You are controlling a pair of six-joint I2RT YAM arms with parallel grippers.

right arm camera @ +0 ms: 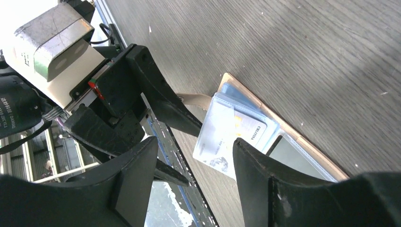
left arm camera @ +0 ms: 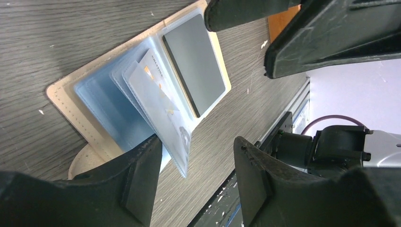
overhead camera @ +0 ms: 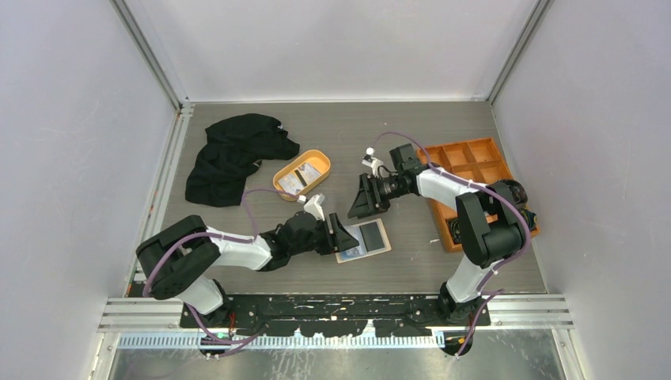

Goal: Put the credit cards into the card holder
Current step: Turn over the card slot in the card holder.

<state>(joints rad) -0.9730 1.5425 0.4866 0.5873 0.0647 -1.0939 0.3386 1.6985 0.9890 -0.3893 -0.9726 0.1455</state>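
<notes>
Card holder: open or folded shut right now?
Open. The card holder lies spread on the table, inside up: pale blue sleeves, a dark pocket and a whitish card among the sleeves all show.

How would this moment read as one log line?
card holder open, flat | credit card inside | left gripper open | right gripper open

The left fingers [overhead camera: 342, 232] crowd the left edge of the card holder [overhead camera: 368, 237], and the right fingers [overhead camera: 369, 198] hang just behind it, so both approaches are blocked. To its right, bare tabletop [overhead camera: 411, 265] runs to the orange box [overhead camera: 475, 144], and its near side is bare too. Behind-left sit an oval tray [overhead camera: 278, 180] and a black cloth [overhead camera: 233, 154].
</notes>
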